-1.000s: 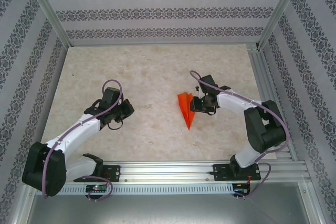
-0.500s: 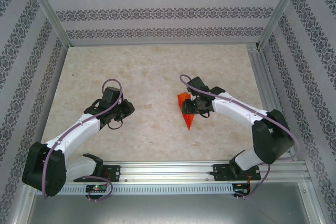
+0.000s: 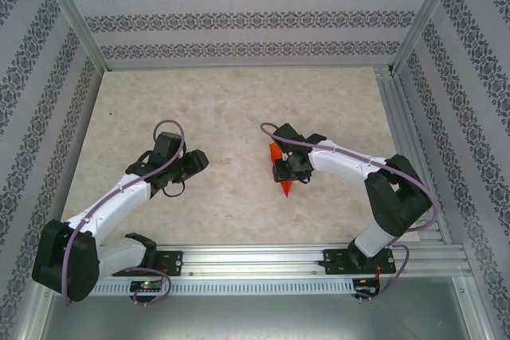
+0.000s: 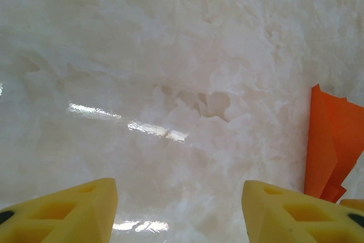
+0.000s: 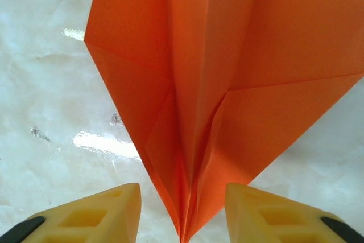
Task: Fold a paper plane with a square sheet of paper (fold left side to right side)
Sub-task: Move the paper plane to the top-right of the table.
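Observation:
The orange sheet of paper (image 3: 285, 187) lies on the table folded into a pointed wedge, its tip toward the near edge. My right gripper (image 3: 288, 166) hovers over the wedge's middle and hides most of it from above. In the right wrist view the creased wedge (image 5: 216, 72) spreads wide, and its narrow point runs down between my yellow fingers (image 5: 91, 217), which stand apart; the right gripper (image 5: 182, 214) is open. My left gripper (image 3: 195, 163) sits left of the paper, open (image 4: 179, 209) over bare table, with the paper's edge (image 4: 333, 140) at the far right of its view.
The pale marble-patterned tabletop (image 3: 223, 109) is bounded by patterned walls and an aluminium frame rail (image 3: 398, 117) on the right. An aluminium rail (image 3: 255, 256) at the near edge carries both arm bases.
My right gripper has swung left, from beside the paper's right edge to over the wedge, covering its upper part. The left gripper has stayed almost in place.

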Action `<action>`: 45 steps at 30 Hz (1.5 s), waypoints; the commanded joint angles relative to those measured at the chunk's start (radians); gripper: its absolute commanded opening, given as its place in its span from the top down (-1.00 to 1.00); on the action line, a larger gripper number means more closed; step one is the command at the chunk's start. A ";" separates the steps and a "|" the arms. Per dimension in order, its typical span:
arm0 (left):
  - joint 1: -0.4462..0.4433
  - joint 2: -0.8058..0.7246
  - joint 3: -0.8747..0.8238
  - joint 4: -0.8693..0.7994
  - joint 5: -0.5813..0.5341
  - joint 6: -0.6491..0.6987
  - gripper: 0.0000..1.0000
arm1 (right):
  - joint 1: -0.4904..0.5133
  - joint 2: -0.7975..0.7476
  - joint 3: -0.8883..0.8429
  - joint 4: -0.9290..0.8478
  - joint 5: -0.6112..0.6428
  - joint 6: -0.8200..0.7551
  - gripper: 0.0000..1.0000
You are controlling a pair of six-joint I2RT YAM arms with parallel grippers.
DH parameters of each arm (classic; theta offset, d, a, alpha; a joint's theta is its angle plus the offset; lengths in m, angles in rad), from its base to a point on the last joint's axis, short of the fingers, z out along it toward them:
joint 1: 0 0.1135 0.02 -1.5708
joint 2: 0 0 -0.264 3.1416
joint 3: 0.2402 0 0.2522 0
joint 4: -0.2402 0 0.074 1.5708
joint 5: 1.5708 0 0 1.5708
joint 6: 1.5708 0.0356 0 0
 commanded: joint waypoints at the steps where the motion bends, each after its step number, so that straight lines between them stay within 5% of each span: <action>1: 0.010 -0.018 0.028 -0.034 -0.020 0.023 -0.23 | 0.006 0.022 0.023 0.004 0.029 0.008 0.21; 9: 0.009 -0.022 0.031 -0.043 -0.021 0.029 -0.31 | 0.006 0.068 0.039 0.026 0.041 -0.001 0.26; 24: 0.009 -0.030 0.042 -0.069 -0.033 0.042 -0.45 | 0.001 0.178 0.109 0.019 0.098 -0.035 0.71; 29: 0.010 -0.049 0.053 -0.090 -0.056 0.059 -0.93 | -0.042 0.158 0.159 -0.008 0.096 -0.077 0.86; 36: 0.010 -0.083 0.061 -0.116 -0.078 0.084 -0.99 | -0.170 0.227 0.351 -0.076 0.095 -0.179 0.86; 45: 0.009 -0.101 0.070 -0.152 -0.068 0.112 -1.00 | -0.305 0.507 0.738 -0.183 0.097 -0.223 0.85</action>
